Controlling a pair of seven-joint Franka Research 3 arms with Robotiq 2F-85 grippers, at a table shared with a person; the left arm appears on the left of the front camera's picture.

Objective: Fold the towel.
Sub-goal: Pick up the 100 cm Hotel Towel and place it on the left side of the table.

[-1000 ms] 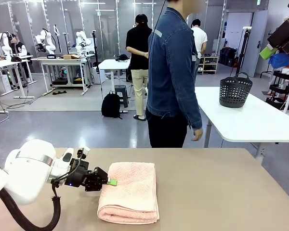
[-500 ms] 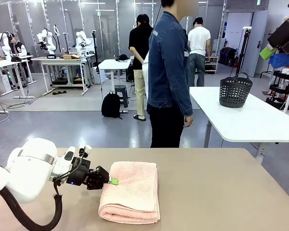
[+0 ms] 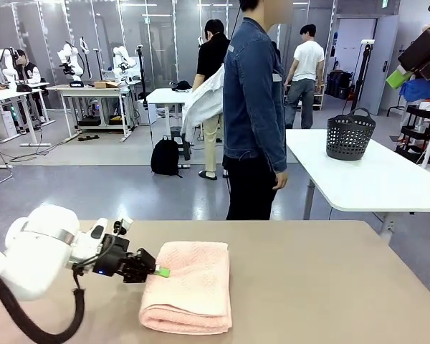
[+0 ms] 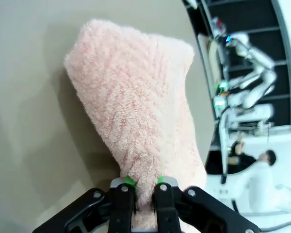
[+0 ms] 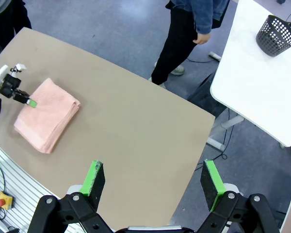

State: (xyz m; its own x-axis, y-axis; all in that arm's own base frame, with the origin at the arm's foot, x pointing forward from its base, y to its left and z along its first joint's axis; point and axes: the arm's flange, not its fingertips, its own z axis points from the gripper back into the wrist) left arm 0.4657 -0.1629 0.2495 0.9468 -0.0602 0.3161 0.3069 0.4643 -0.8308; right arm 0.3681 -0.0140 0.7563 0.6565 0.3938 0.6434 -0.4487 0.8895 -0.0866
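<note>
my left gripper (image 3: 160,271) pinching left edge of folded towel (image 3: 190,296), lower centre of front view; my right gripper (image 5: 153,183) spread wide, high above table (image 5: 136,126)

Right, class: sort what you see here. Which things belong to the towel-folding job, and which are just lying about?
Part of the job:
- towel, folded on the tan table
- left gripper, shut on the towel's edge

Just lying about:
- right gripper, open, raised high
- black basket on the white table
- person standing beyond
</note>
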